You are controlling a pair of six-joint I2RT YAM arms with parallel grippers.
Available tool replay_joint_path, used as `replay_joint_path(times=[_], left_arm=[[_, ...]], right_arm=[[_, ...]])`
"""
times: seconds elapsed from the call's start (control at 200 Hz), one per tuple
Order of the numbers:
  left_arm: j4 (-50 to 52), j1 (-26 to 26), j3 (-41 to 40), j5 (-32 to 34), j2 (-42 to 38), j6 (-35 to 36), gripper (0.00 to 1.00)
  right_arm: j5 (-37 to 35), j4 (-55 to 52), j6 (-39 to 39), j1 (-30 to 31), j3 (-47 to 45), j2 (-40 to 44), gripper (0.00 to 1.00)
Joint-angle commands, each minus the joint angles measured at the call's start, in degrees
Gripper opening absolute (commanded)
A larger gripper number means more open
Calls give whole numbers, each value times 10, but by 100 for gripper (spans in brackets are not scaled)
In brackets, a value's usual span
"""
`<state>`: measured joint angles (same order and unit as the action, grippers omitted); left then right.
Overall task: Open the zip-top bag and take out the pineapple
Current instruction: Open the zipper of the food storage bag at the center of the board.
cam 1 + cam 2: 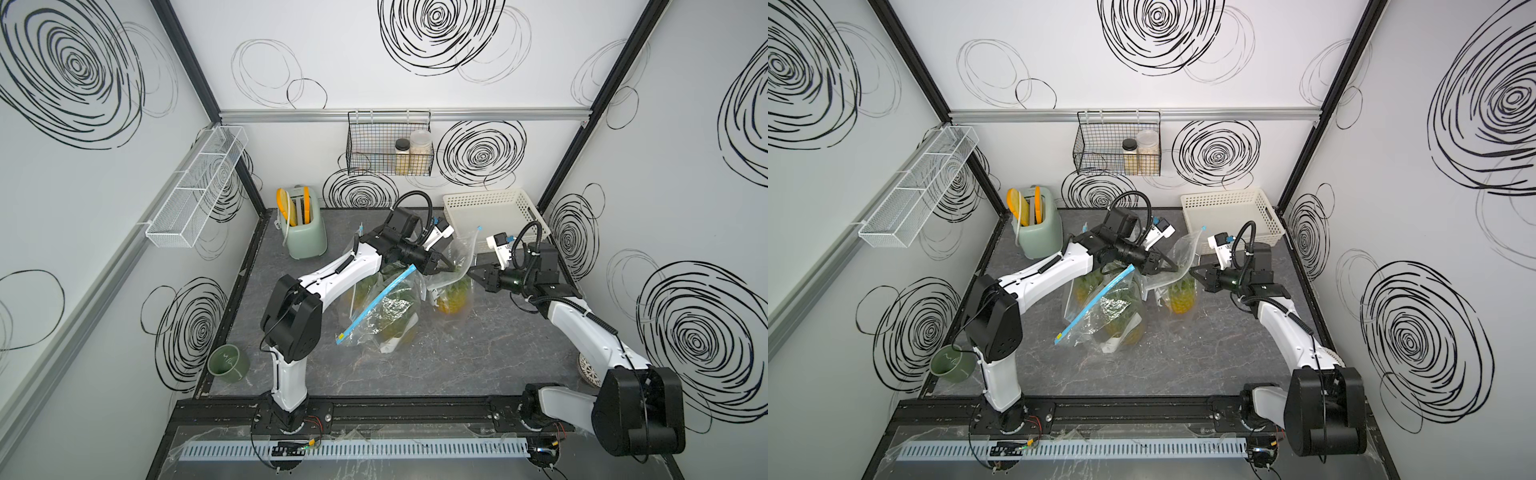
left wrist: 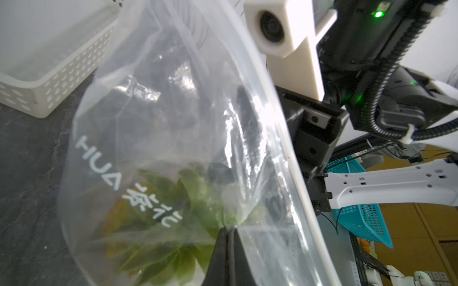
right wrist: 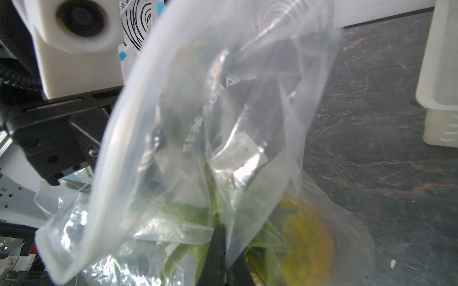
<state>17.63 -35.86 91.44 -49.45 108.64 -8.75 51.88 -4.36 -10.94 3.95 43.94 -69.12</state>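
Evidently the zip-top bag [image 1: 461,249], stood with its pineapple [image 1: 454,300] at three o'clock of the bench [image 1: 478,353] middle, is pinched from opposite sides by the closed left tool [image 2: 228,231] and right tool [image 3: 221,229], its film judged limp, slippery and best held near the mouth.

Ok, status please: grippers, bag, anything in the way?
Both shut on bag: left gripper, right gripper. Inside it, pineapple; mouth open or not, cannot tell. In the way: second bag, close beside, under left arm.
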Motion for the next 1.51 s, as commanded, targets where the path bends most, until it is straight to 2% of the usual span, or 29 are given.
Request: replay_joint_path(times=[0.0, 0.155, 0.455, 0.73, 0.88, 1.091, 1.211, 1.341, 1.501], left_arm=[[-53, 12, -42, 54, -46, -22, 0], [-120, 47, -118, 85, -99, -63, 0], [-194, 100, -191, 70, -148, -110, 0], [-237, 88, -210, 46, -140, -136, 0], [-289, 65, -223, 35, -135, -177, 0], [-326, 30, -227, 42, -136, -202, 0], [-341, 18, -235, 49, -143, -211, 0], [-350, 9, -243, 54, -150, -215, 0], [-361, -4, -250, 67, -157, -218, 0]], right_arm=[[-9, -8, -3, -13, -8, 18, 0], [10, 22, -25, -58, -50, 40, 0], [16, 18, -39, -123, -77, 68, 0], [52, 40, -44, -131, -83, 70, 0], [57, 40, -39, -99, -68, 82, 0], [-11, -24, -39, -28, -34, 103, 20], [-74, -68, -47, 7, -8, 136, 30], [-149, -130, -47, 26, 54, 177, 35], [-183, -191, -51, 62, 144, 170, 41]])
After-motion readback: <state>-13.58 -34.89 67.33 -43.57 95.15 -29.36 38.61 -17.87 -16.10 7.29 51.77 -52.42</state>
